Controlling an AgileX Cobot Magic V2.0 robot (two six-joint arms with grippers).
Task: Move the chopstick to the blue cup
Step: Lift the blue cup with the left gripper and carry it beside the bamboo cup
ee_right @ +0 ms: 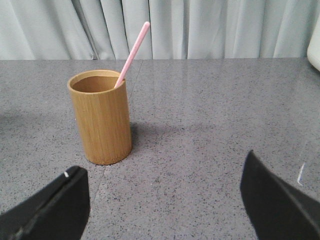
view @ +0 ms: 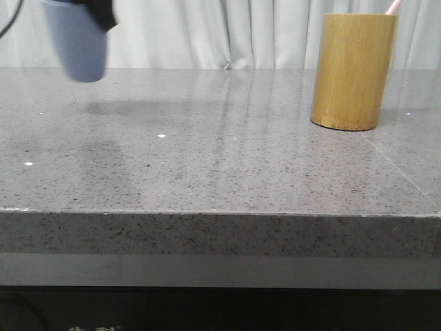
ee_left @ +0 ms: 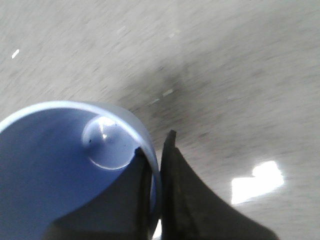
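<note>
The blue cup hangs in the air above the table's far left, held by my left gripper. In the left wrist view my left gripper is shut on the cup's rim, one finger inside and one outside; the cup is empty. A pale pink chopstick leans out of the bamboo holder; only its tip shows in the front view, above the holder at far right. My right gripper is open and empty, some way in front of the holder.
The grey speckled stone table has a front edge near the camera. Pale curtains hang behind. A white object's edge shows at the side of the right wrist view.
</note>
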